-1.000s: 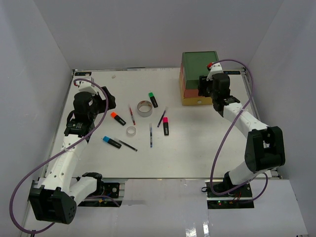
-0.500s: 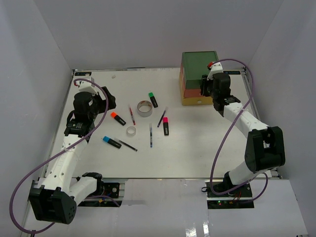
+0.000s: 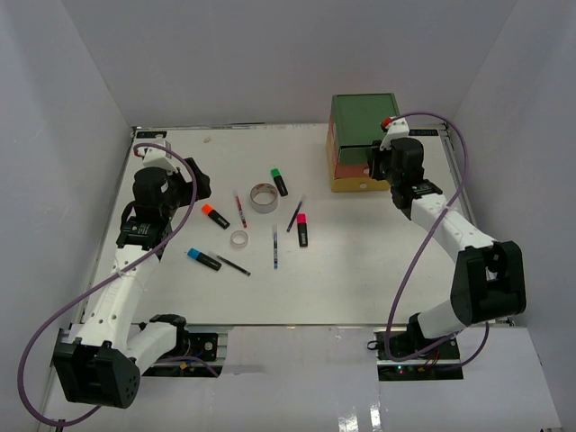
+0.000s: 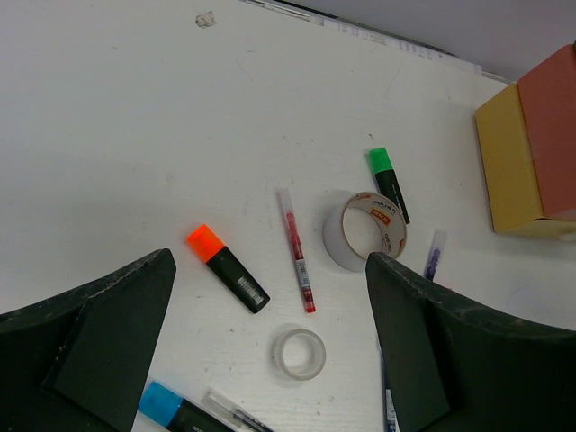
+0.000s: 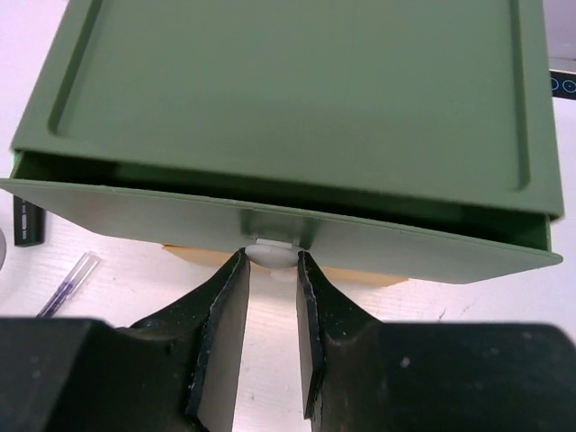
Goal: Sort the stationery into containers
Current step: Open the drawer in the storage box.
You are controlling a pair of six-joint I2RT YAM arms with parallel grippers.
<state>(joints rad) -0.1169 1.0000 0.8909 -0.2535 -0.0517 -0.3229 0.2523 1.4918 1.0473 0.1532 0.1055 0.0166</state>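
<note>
The stacked drawer unit (image 3: 362, 115) stands at the back right, green over orange over yellow. My right gripper (image 3: 373, 166) is shut on the green drawer's white knob (image 5: 270, 254), and that drawer (image 5: 288, 117) is pulled out a little. My left gripper (image 3: 193, 185) is open and empty, held above the table left of the stationery (image 4: 270, 261). Highlighters lie mid-table: orange (image 3: 214, 216), green (image 3: 279, 181), pink (image 3: 302, 229) and blue (image 3: 203, 259). The grey tape roll (image 3: 264, 198), the small whitish roll (image 3: 238, 238) and thin pens (image 3: 274, 247) lie among them.
White walls close in the table on the left, back and right. The yellow drawer's front (image 3: 353, 185) faces the table's middle. A red pen (image 4: 297, 263) lies between the orange highlighter (image 4: 227, 268) and the grey roll (image 4: 364, 231).
My right gripper has shifted slightly toward the near right while holding the knob, and the green drawer has come out a little. The left arm has barely moved.
</note>
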